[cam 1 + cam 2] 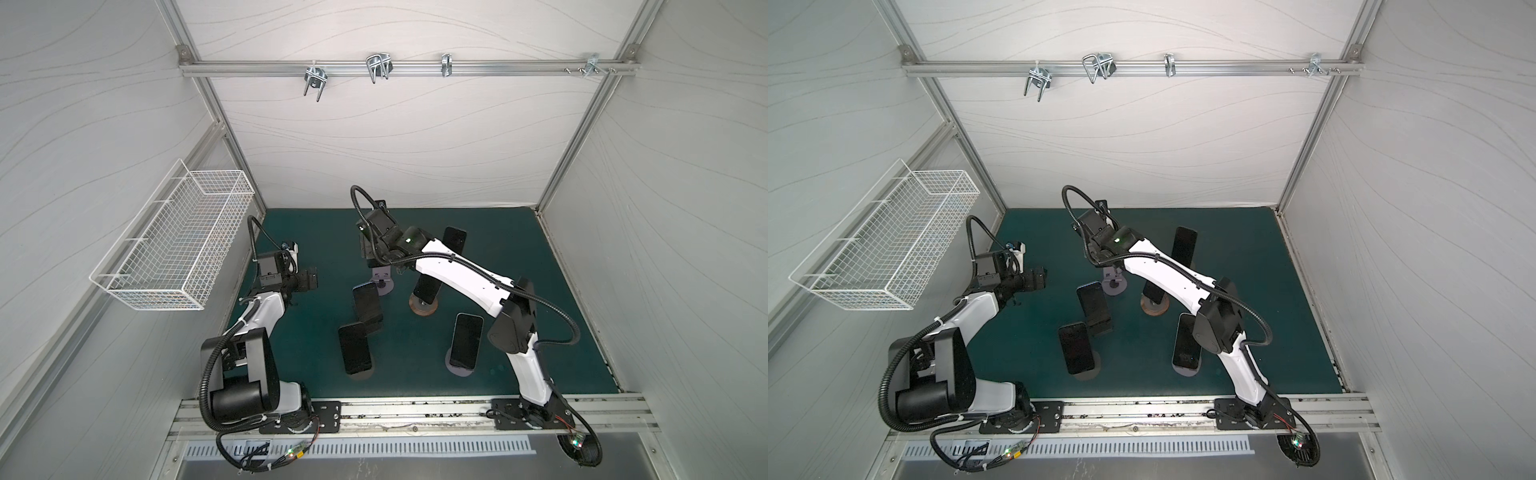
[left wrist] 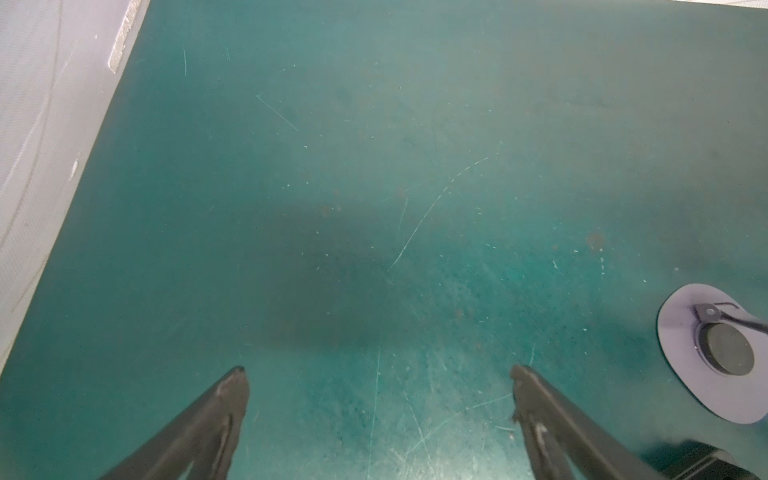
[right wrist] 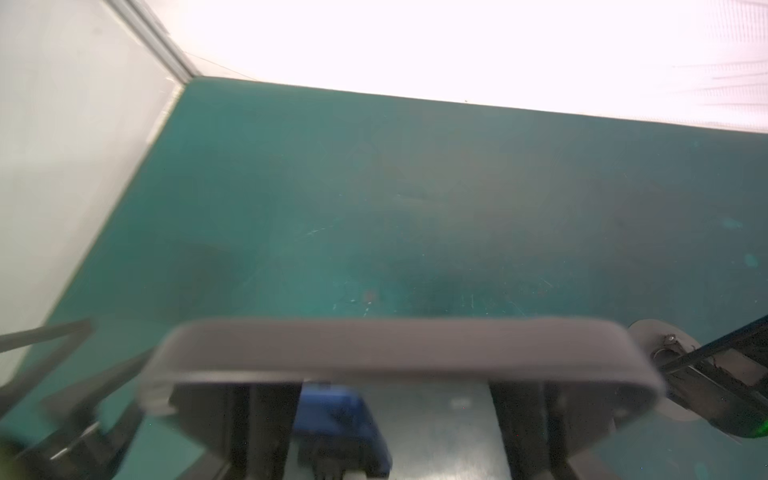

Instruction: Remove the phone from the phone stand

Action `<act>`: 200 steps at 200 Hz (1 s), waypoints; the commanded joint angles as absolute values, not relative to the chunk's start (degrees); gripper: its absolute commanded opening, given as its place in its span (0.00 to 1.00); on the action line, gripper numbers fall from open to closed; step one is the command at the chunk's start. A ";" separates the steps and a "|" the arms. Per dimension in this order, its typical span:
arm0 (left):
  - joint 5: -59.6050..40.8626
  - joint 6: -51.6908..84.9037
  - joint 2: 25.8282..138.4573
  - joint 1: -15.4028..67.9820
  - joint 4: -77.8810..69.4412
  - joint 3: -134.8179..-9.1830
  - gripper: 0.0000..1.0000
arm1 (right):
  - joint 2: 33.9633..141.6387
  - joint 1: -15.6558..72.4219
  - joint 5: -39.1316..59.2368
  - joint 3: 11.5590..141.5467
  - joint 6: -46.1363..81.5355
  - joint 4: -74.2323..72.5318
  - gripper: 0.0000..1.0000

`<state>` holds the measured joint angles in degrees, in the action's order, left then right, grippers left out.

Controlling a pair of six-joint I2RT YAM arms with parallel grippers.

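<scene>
My right gripper (image 1: pixel 369 248) (image 3: pixel 395 415) is shut on the phone (image 3: pixel 399 353). In the right wrist view the phone's grey edge lies across the jaws, with a dark finger (image 3: pixel 270 424) on each side. The phone is off the lilac phone stand (image 1: pixel 384 281) (image 1: pixel 1115 286), which stands bare just in front of the gripper; another stand's base shows in the right wrist view (image 3: pixel 652 336). My left gripper (image 1: pixel 309 280) (image 2: pixel 378 374) hangs open over bare green mat at the left. The stand's base (image 2: pixel 681 374) shows beside it, with nothing between the fingers.
Several other phones sit on stands: two at centre (image 1: pixel 367 305) (image 1: pixel 354 349), one at front right (image 1: pixel 466 341), one on a brown base (image 1: pixel 428 289) and one at the back (image 1: pixel 454 241). A white wire basket (image 1: pixel 174 249) hangs on the left wall.
</scene>
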<state>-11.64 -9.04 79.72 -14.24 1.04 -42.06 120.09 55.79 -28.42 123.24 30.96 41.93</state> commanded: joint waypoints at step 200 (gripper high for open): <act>-13.47 -10.81 79.72 -14.42 0.82 -43.86 1.00 | 93.66 19.01 -6.96 102.13 15.23 61.11 0.57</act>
